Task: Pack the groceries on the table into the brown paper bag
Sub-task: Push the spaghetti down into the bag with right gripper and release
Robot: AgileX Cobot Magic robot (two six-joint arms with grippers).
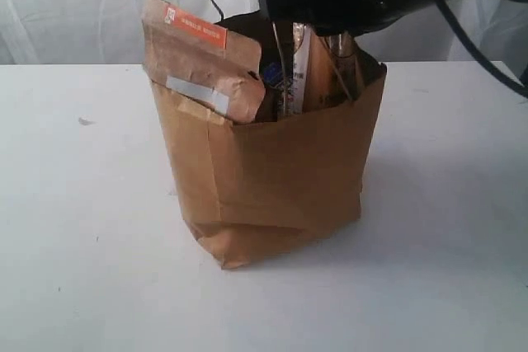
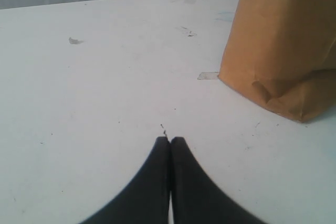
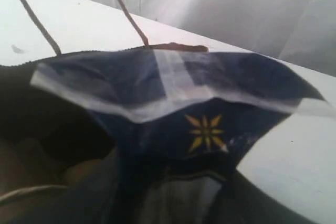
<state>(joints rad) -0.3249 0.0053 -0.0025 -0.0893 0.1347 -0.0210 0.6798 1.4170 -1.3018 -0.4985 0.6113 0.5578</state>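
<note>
The brown paper bag (image 1: 289, 171) stands upright mid-table. The brown pouch with the orange label (image 1: 202, 63) leans out of its left rim. My right gripper (image 1: 312, 32) hangs over the bag's mouth, shut on the top of the spaghetti pack (image 1: 299, 72), which stands inside the bag. The right wrist view shows the pack's dark blue end with a yellow star (image 3: 178, 98) filling the space between the jaws of the right gripper (image 3: 210, 182). My left gripper (image 2: 169, 141) is shut and empty, low over the white table (image 2: 105, 87), left of the bag (image 2: 283, 51). The other groceries are hidden.
The bag's twisted cord handles (image 3: 31, 17) rise beside the pack. A small scrap of tape (image 2: 208, 75) lies at the bag's foot, and small marks (image 2: 75, 40) dot the tabletop. Bare white table (image 1: 82, 245) lies left of and in front of the bag.
</note>
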